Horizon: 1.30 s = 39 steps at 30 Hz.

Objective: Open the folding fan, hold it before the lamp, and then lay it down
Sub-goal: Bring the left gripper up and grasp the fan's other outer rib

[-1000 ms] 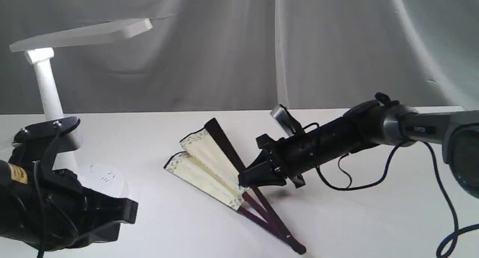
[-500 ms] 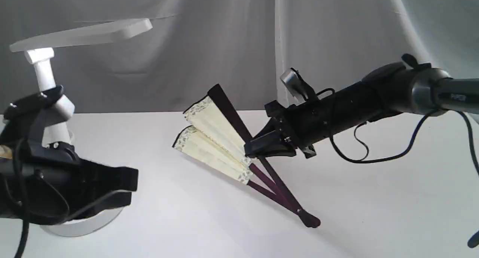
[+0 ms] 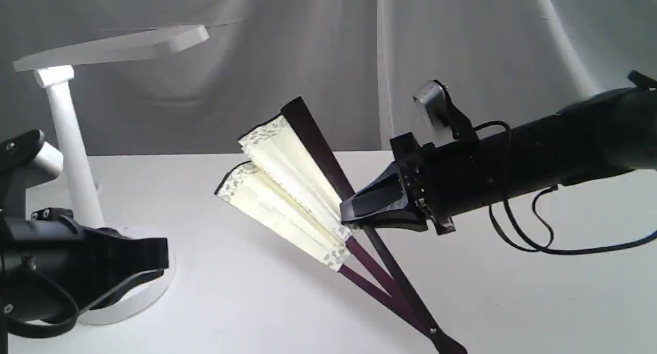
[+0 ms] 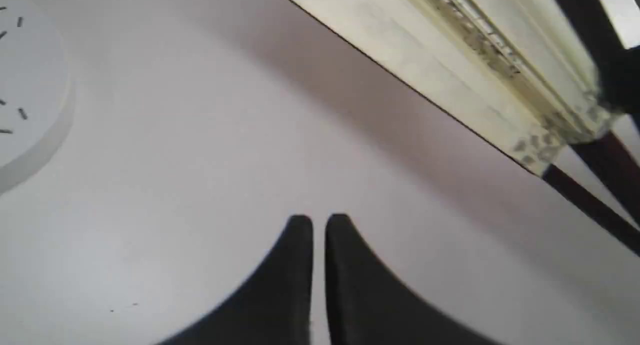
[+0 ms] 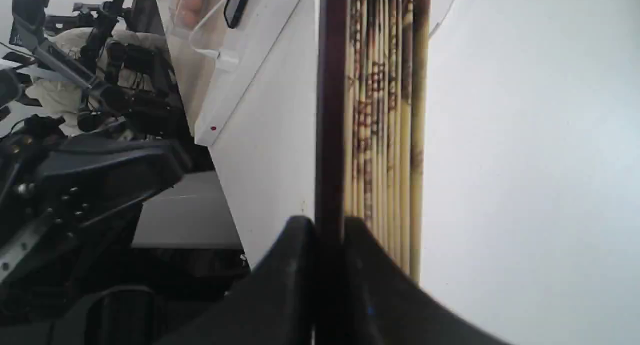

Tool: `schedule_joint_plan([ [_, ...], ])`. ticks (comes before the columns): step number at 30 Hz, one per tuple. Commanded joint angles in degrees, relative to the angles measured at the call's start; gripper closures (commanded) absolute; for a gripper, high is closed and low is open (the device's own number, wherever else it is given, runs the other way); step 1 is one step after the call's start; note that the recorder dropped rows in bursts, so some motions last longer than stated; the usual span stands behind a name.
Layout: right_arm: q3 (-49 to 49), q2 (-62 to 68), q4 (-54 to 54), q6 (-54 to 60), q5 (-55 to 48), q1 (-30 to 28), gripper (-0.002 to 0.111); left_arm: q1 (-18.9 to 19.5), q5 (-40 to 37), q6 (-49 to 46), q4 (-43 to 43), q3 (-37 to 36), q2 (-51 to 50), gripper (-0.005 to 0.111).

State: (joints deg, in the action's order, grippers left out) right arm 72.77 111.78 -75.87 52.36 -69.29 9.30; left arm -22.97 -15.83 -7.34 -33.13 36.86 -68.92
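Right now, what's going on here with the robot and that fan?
The right claw is clamped on the folding fan by its dark outer guard, holding it tilted above the white table, only partly spread. The left claw is shut and empty, well above the table. The fan is not yet in front of the lamp.

free: bare table (image 3: 246, 302) between lamp (image 3: 72, 154) and folding fan (image 3: 277, 190) | obstacles: both, fan slanting upward mid-scene
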Motion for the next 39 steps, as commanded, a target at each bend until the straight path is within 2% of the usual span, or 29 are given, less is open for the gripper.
schedule_joint_plan([
  [1, -3.6, -2.9, -2.5, 2.5, -0.7, -0.1, 0.108, -0.4, 4.8, -4.4, -0.8, -3.1, 0.3, 0.102],
  [5, -6.9, -3.8, -4.5, 3.8, -0.7, -0.1, 0.108, -0.4, 10.2, -9.7, 0.5, -6.7, 0.3, 0.102],
  [10, -8.3, -3.8, -4.8, 5.9, -0.7, -0.1, 0.108, -0.4, 8.3, -17.4, 5.5, -6.3, 0.3, 0.102],
  [13, -8.3, -3.8, -4.9, 6.2, -0.7, -0.1, 0.108, -0.4, 8.5, -23.5, 5.5, -5.5, 0.2, 0.102],
  [17, -8.3, -3.8, -5.8, 7.5, -0.7, -0.1, 0.108, -1.8, 17.3, -23.8, 4.5, -5.5, 0.0, 0.102],
  [21, -8.3, -3.8, -6.0, 7.7, -0.7, -0.1, 0.108, -5.5, 28.4, -23.5, 4.1, -5.5, -1.2, 0.102],
  [26, -8.3, -3.8, -6.2, 7.7, -0.7, -0.1, 0.108, -10.0, 37.3, -16.3, 4.1, -6.3, -4.1, 0.102],
  [29, -8.3, -3.8, -6.2, 7.7, -0.7, -0.1, 0.108, -12.1, 46.1, -8.6, 5.3, -9.8, -5.5, 0.102],
  [34, -8.3, -3.8, -6.3, 8.1, -0.7, -0.1, 0.108, -13.0, 63.6, 14.8, 16.5, -19.0, -7.1, 0.102],
  [36, -8.3, -3.8, -6.8, 8.8, -0.7, -0.1, 0.108, -13.0, 68.6, 21.1, 18.8, -21.0, -7.7, 0.102],
  [39, -8.3, -3.8, -6.9, 9.0, -0.7, -0.1, 0.108, -13.0, 68.1, 35.7, 18.3, -22.0, -9.0, 0.102],
])
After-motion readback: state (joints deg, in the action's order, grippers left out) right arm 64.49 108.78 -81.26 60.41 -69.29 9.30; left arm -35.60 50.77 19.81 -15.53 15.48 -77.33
